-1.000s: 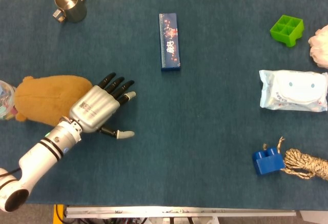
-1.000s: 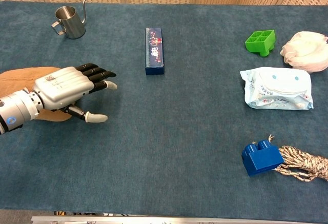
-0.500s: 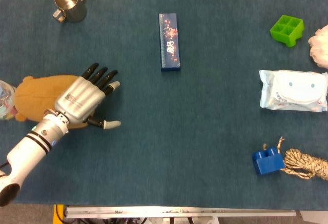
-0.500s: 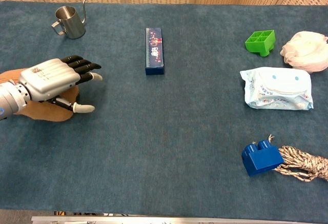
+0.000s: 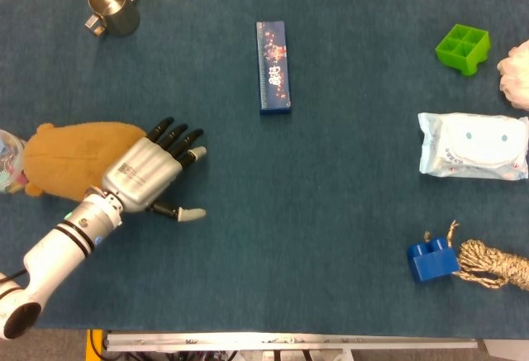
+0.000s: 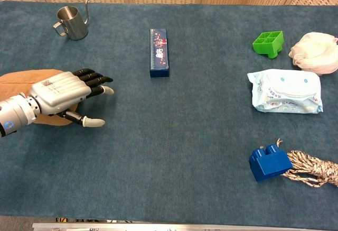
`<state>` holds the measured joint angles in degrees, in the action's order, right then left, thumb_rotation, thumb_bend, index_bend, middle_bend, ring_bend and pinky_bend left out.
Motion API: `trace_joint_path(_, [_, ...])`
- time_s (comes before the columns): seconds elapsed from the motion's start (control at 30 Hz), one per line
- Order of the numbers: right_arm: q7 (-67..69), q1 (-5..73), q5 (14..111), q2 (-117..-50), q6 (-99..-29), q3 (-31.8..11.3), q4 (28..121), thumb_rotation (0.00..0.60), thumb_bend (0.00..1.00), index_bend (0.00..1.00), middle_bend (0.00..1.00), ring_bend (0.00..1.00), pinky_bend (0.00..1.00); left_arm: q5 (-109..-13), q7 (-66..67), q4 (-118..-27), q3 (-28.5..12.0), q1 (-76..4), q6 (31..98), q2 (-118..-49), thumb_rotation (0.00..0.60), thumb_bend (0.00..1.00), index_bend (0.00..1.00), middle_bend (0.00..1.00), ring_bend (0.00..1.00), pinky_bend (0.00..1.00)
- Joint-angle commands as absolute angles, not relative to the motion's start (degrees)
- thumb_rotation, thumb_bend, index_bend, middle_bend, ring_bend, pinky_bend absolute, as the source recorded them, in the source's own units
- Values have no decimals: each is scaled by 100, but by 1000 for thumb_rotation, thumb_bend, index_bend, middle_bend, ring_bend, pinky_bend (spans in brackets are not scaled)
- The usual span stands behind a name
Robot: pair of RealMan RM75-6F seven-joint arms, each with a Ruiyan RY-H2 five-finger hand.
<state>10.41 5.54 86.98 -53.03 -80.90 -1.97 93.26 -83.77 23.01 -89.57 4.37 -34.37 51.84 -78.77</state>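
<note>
While the left hand [image 5: 142, 178] hovers flat over the right end of the brown plush toy [image 5: 70, 156], its fingers [image 5: 175, 138] are spread and released, nothing in them; thumb sticks out toward the near side. Can't tell if the palm touches the plush. Plush lies at the left edge of the blue surface [image 5: 331, 237], mid-depth; chest view shows it under the hand too [image 6: 31, 81]. Right hand isn't visible in either view.

Containers:
- Steel cup [image 5: 113, 7] with handle and thin spout, far left, upright. Inside looks bare metal, contents not discernible.
- Green compartment block [image 5: 463, 48], far right, open cells facing up; nothing seen in them.
- Clear item [image 5: 8, 167] at the left frame edge, just beside the plush, with coloured bits inside; too cut off to identify.

Rest:
- Long dark-blue box [image 5: 274, 66] far centre, lying flat, well apart from the hand.
- Wipes pack [image 5: 472, 145] on the right, white puffy thing [image 5: 516, 75] at the right edge just beyond it.
- Blue brick [image 5: 431, 260] near right, touching a coil of rope [image 5: 494, 263].
</note>
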Motion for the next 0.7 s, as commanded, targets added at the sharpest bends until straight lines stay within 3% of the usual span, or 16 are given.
trace_joint_path(0.03, [1055, 544, 8709, -5309, -8105, -192, 9322, 600, 21, 202, 311, 220, 313, -8319, 2181, -9088, 439, -3452, 5109, -7897, 0, 24, 130, 42, 18, 0])
trace_joint_path(0.47, [1024, 566, 8754, -5241, -8126, -215, 9373, 600, 21, 202, 311, 220, 313, -8389, 1901, -10151, 381, -3225, 5698, -7232, 12, 24, 130, 42, 20, 0])
trace_joint_path(0.57, [1000, 576, 8720, -5202, -8062, -204, 9422, 600, 21, 202, 311, 220, 313, -8357, 1776, -10340, 318, -3027, 6096, -6946, 85, 24, 131, 42, 21, 0])
trace_joint_path(0.7, [974, 586, 8669, -5188, -8038, -223, 9457, 600, 21, 202, 311, 220, 313, -8341, 1463, -10508, 235, -2713, 6673, -6597, 263, 24, 130, 42, 20, 0])
